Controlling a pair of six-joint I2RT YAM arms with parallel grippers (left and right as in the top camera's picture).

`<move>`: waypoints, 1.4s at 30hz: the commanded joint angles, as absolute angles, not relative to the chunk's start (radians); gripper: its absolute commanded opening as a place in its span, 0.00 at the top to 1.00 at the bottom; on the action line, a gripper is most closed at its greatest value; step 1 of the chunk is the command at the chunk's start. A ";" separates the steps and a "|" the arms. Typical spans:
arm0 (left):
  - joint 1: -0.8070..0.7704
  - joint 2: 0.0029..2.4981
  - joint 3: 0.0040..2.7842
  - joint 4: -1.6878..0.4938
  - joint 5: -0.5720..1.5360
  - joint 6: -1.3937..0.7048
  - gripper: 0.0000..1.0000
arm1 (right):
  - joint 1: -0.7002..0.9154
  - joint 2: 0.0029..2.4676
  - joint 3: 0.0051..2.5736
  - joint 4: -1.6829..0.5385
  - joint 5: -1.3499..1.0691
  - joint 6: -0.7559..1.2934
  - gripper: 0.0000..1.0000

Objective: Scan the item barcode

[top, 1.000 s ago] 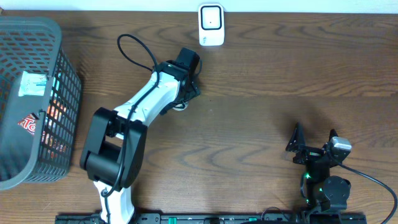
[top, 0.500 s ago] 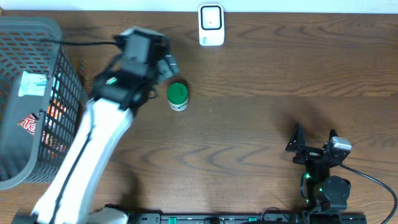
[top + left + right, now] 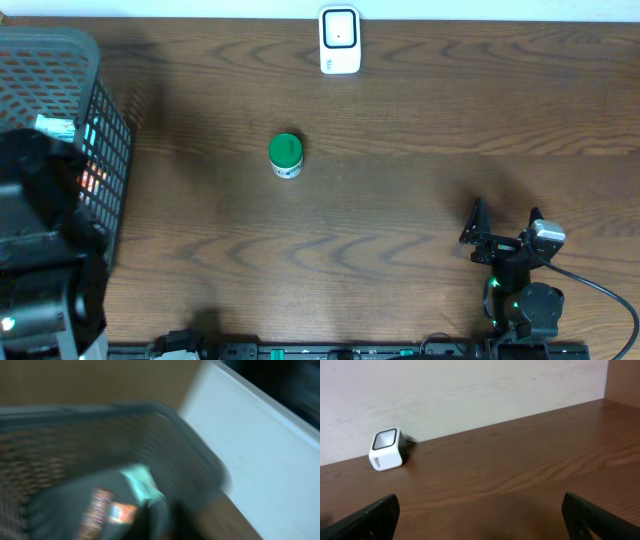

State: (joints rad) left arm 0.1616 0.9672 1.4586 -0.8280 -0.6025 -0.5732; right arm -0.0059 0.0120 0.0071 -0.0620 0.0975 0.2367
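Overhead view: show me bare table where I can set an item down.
Widest bare wood lies between the green-lidded jar and the right pincer, and along the back right of the scanner. Crowded: the left edge, where the left arm overhangs the basket.

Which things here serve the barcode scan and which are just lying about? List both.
For the job: white scanner; green-lidded jar; packets at far left, probably next.
Just about: mesh basket holding them; right gripper, open, holding nothing.
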 commanded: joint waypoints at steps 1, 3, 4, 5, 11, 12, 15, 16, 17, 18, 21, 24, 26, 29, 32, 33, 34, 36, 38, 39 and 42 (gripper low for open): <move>0.250 0.986 1.469 -0.830 -0.723 -0.561 0.09 | 0.007 0.009 0.006 -0.064 0.099 0.238 0.01; 0.302 1.004 1.461 -0.830 -0.722 -0.561 0.02 | 0.007 0.009 0.006 -0.064 0.099 0.238 0.01; 0.320 1.018 1.456 -0.829 -0.722 -0.562 0.02 | 0.007 0.009 0.006 -0.064 0.099 0.238 0.01; 0.337 1.036 1.453 -0.829 -0.722 -0.561 0.02 | 0.007 0.009 0.006 -0.064 0.099 0.238 0.01; 0.411 1.206 1.448 -0.814 -0.722 -0.562 0.02 | 0.007 0.009 0.006 -0.064 0.099 0.238 0.01; 0.417 1.239 1.448 -0.807 -0.721 -0.561 0.02 | 0.007 0.009 0.006 -0.064 0.099 0.238 0.01; 0.426 1.344 1.448 -0.791 -0.689 -0.561 0.02 | 0.007 0.009 0.006 -0.064 0.099 0.238 0.01; 0.427 1.376 1.448 -0.785 -0.672 -0.561 0.02 | 0.007 0.009 0.006 -0.064 0.099 0.238 0.01; 0.427 1.407 1.448 -0.779 -0.656 -0.561 0.02 | 0.007 0.009 0.006 -0.064 0.099 0.238 0.01; 0.427 1.437 1.448 -0.773 -0.641 -0.561 0.02 | 0.007 0.009 0.006 -0.064 0.099 0.238 0.01; 0.427 1.527 1.448 -0.746 -0.608 -0.562 0.02 | 0.007 0.009 0.006 -0.064 0.099 0.238 0.01; 0.429 1.599 1.448 -0.723 -0.583 -0.562 0.02 | 0.007 0.009 0.006 -0.064 0.099 0.238 0.01; 0.439 1.642 1.448 -0.711 -0.529 -0.562 0.02 | 0.007 0.009 0.006 -0.064 0.099 0.238 0.01; 0.472 1.699 1.448 -0.689 -0.413 -0.573 0.02 | 0.007 0.009 0.006 -0.064 0.099 0.238 0.01; 0.521 1.745 1.448 -0.689 -0.306 -0.626 0.02 | 0.007 0.009 0.006 -0.064 0.099 0.238 0.01; 0.541 1.758 1.448 -0.689 -0.270 -0.639 0.02 | 0.007 0.009 0.006 -0.064 0.099 0.238 0.01; 0.562 1.771 1.448 -0.689 -0.231 -0.642 0.02 | 0.007 0.009 0.006 -0.064 0.099 0.238 0.01; 0.602 1.793 1.448 -0.686 -0.164 -0.641 0.02 | 0.007 0.009 0.006 -0.064 0.099 0.238 0.01; 0.632 1.811 1.448 -0.686 -0.105 -0.635 0.02 | 0.007 0.009 0.006 -0.064 0.099 0.238 0.01; 0.646 1.821 1.448 -0.686 -0.072 -0.618 0.02 | 0.007 0.009 0.006 -0.064 0.099 0.238 0.01; 0.667 1.851 1.448 -0.686 0.016 -0.544 0.02 | 0.007 0.009 0.006 -0.064 0.099 0.238 0.01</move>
State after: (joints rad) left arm 0.6548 1.8221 1.4513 -0.6868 -0.1272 -0.6060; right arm -0.0059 0.0120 0.0071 -0.0624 0.0978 0.2367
